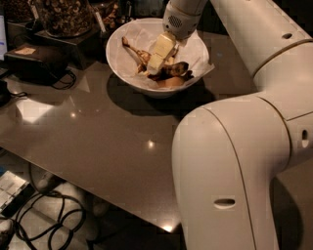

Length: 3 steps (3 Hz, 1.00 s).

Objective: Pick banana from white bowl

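Right, one camera view to work from, and the gripper (156, 58) is down inside the white bowl (117, 66), at the far side of the grey table (98, 136). It hangs off the wrist at a slant, its pale tip pointing down and to the left, right onto the middle of the banana (175, 69). And what a banana: dark brown, well overripe, lying across the crumpled white paper (195, 53) that lines the bowl, with its thin stem reaching up toward the bowl's left rim. Gripper and fruit look to be touching, or as near as makes no difference, but how far open the gripper is, and whether it has a hold on anything, I cannot tell from this angle. The banana sits low in the bowl, resting on the paper, so my call is that the reach is done and the grasp and lift are what remain; nothing shows the fruit clear of the bowl yet. The big white arm (234, 171) fills the right foreground and arches over to the bowl. Behind the bowl to the left stands a glass jar of nuts (63, 14), with a black box (36, 61) just in front of it, both well out of the gripper's way. Cables (49, 219) trail on the floor below the table's near edge.
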Each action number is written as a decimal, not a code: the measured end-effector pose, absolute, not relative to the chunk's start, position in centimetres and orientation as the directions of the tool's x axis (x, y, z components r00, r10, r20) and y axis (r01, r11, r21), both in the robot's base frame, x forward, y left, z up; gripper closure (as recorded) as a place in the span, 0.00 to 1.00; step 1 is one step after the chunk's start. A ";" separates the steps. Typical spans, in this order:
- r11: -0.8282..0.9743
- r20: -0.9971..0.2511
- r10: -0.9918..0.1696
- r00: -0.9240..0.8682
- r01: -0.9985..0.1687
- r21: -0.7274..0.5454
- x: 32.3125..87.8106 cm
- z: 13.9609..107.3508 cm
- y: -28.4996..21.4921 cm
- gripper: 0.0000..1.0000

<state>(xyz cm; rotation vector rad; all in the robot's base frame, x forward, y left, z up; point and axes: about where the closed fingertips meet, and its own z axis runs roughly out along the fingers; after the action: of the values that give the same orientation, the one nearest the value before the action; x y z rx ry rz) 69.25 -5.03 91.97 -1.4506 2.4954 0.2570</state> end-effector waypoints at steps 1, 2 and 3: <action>0.541 -0.322 -0.798 -0.510 -0.841 -0.008 70.3 92.4 -5.4 0.00; 0.580 -0.336 -0.773 -0.537 -0.814 -0.035 70.5 93.0 -6.1 0.00; 0.577 -0.335 -0.778 -0.532 -0.815 -0.045 70.2 93.1 -6.0 0.07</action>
<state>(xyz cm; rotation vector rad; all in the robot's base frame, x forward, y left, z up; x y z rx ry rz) 70.17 -6.04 93.11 -1.3023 2.4933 0.1670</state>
